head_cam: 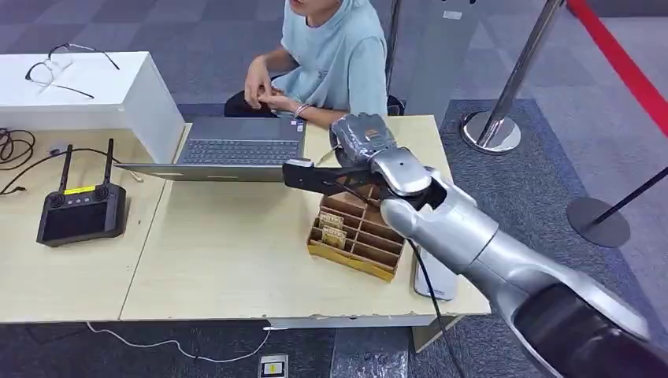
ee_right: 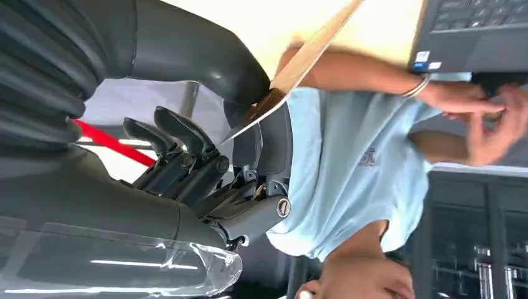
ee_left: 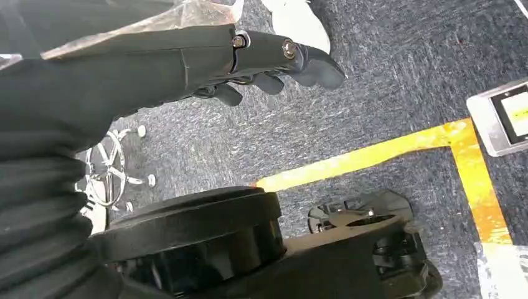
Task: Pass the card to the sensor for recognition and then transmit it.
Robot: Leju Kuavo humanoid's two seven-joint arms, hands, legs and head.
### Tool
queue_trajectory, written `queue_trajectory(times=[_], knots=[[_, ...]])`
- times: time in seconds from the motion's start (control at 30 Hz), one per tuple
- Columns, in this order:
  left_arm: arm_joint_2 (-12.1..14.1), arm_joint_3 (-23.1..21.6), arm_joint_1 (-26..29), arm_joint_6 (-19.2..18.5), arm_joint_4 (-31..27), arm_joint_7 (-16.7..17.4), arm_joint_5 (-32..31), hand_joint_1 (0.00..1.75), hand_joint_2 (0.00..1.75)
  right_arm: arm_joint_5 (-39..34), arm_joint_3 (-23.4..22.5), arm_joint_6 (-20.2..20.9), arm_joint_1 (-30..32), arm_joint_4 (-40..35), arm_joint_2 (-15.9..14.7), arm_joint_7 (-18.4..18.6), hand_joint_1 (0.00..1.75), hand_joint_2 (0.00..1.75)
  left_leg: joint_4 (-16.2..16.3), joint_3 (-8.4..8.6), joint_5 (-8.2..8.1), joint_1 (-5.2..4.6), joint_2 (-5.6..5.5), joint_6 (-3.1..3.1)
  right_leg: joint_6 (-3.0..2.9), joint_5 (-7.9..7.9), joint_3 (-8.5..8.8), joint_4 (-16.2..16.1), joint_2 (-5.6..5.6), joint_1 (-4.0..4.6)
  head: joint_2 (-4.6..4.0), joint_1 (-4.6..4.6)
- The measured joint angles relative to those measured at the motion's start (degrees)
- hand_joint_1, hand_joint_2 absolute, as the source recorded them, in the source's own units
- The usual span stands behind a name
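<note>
While the right hand (head_cam: 362, 138) hung above the far right part of the pale wooden surface (head_cam: 220, 260), its dark fingers (ee_right: 171, 128) and thick grey thumb pinched one thin, tan, flat card (ee_right: 292, 68), which stood out toward a seated person (head_cam: 339, 55) in a light blue shirt. We saw clear crinkled plastic wrapped over that hand's back. Just below it stood one slotted wooden tray (head_cam: 370, 252), rectangular, with tan cards (head_cam: 332, 228) upright in its left slots; we could not count them surely. One flat white device (head_cam: 435, 282) lay at the near right edge, partly under the silver arm.

One grey laptop (head_cam: 240, 146) lay open at the far edge. One black handheld controller (head_cam: 79, 211) with two stub antennas and a yellow label, too small to read, sat on the left part. One pair of thin-rimmed glasses (head_cam: 55, 69) rested on a white box (head_cam: 134, 98).

The left hand (ee_left: 261, 56) hung over grey carpet crossed by yellow tape (ee_left: 373, 152), fingers extended and holding nothing.
</note>
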Motion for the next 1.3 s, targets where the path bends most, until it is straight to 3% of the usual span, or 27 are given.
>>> queue_trajectory(times=[0.3, 0.57, 0.87, 1.13, 1.3], knots=[[0.24, 1.09, 0.04, -2.16, 0.02, 0.68, 2.71, 0.00, 0.00, -0.33, -0.81, -0.87, -0.79, -0.09, -0.44, -0.09, 1.75, 1.75, 0.00, -0.01, 0.00, 0.00, 0.00, 0.00, 0.00, 0.00, 0.00, 0.00, 0.00, 0.00, 0.00, 0.00], [0.76, 2.93, 0.04, -3.02, 0.09, -1.84, 4.61, 0.00, 0.00, 0.02, -0.81, -1.38, -1.82, 0.00, 0.24, -1.31, 1.75, 1.75, 0.00, -0.01, 0.00, 0.00, -0.01, 0.00, 0.00, 0.00, 0.00, 0.01, 0.00, 0.01, 0.00, 0.00], [1.79, 5.12, 0.05, -4.79, 0.22, -0.35, 6.30, 0.00, 0.00, 0.09, -0.77, -2.88, -3.21, 1.07, 2.41, -2.67, 1.75, 1.75, -0.01, -0.02, 0.00, 0.01, -0.01, 0.00, 0.00, -0.01, 0.00, 0.02, 0.00, 0.01, 0.00, 0.00], [2.69, 6.06, 0.05, -3.45, 0.24, -2.58, 5.72, 0.00, 0.00, 0.41, -0.77, -3.04, -3.19, 1.01, 2.45, -2.78, 1.75, 1.75, 0.00, -0.02, 0.00, 0.00, -0.01, 0.00, 0.00, -0.01, -0.01, 0.02, 0.00, 0.00, 0.00, 0.00], [2.89, 6.19, 0.07, -3.23, 0.28, 0.83, 6.33, 0.00, 0.00, 0.79, -0.77, -2.95, -3.11, 1.01, 2.40, -2.69, 1.75, 1.75, 0.00, -0.03, 0.00, 0.00, -0.01, 0.00, 0.00, -0.01, -0.01, 0.01, 0.00, 0.00, 0.00, 0.00]])
